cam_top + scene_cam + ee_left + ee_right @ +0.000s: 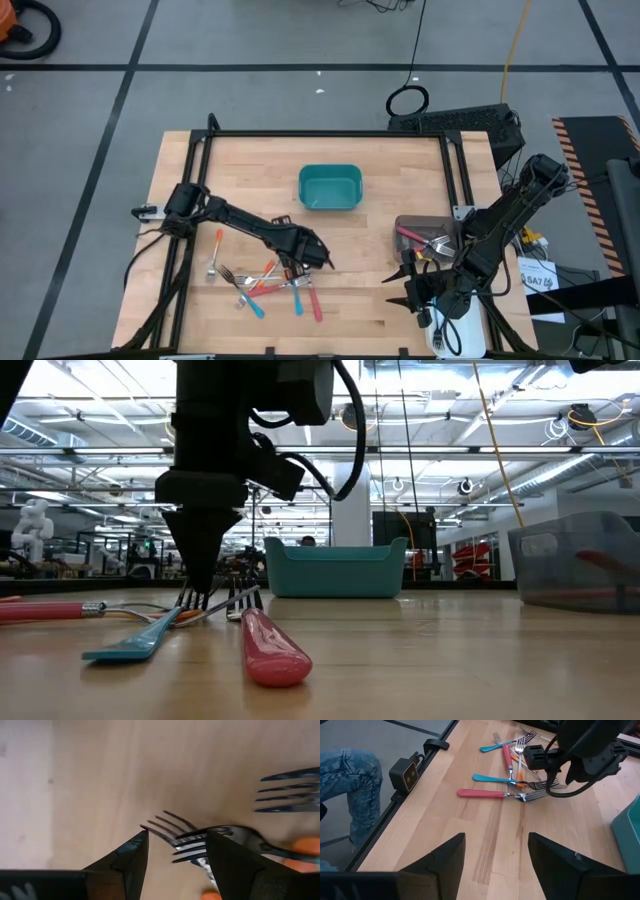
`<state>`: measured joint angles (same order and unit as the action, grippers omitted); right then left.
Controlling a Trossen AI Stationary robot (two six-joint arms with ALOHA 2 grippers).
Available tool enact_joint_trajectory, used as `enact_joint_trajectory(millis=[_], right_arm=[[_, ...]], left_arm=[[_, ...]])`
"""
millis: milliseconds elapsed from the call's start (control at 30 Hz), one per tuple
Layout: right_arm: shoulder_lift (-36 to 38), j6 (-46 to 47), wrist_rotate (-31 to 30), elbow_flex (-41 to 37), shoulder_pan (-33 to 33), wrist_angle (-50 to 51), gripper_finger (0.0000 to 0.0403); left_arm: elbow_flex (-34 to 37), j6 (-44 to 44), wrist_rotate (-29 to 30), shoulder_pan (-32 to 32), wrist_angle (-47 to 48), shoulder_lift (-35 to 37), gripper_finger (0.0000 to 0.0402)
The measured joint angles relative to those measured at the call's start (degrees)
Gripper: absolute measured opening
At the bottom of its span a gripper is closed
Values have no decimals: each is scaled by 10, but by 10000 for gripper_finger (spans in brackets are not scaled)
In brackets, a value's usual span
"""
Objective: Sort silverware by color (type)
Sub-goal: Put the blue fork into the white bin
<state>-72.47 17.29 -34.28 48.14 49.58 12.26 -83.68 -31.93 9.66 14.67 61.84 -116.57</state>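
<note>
Red-handled fork [270,647] lies nearest on the desk [400,170], a teal-handled fork [135,643] just beside it. Most of the silverware [265,285] sits in one loose pile at the desk's front left: red, orange and teal handles crossing, tines overlapping. Sorting looks barely begun. To the right, a clear grey bin [420,240] holds at least one red-handled piece; count inside unclear. Far back, the teal bin [330,187] appears to hold nothing.

Left end effector [175,845] is down over the pile, fingers spread apart with fork tines [172,832] between them, gripping nothing; likely lining up a pick. Left arm reaches from the desk's left edge, elbow low. Right end effector [495,847] hangs off the desk's front right, fingers wide apart, holding nothing, facing the pile and waiting.
</note>
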Motion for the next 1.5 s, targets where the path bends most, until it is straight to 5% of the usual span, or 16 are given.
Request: enact_joint_trajectory(millis=[267,633,1500], right_arm=[[0,5,5,0,0,0,210],[0,6,15,0,0,0,210],[0,-6,-19,0,-1,-1,210]], left_arm=[[0,3,-37,1,-8,-3,150],[-1,21,-34,9,-15,-1,13],[-1,-69,130,99,45,96,1]])
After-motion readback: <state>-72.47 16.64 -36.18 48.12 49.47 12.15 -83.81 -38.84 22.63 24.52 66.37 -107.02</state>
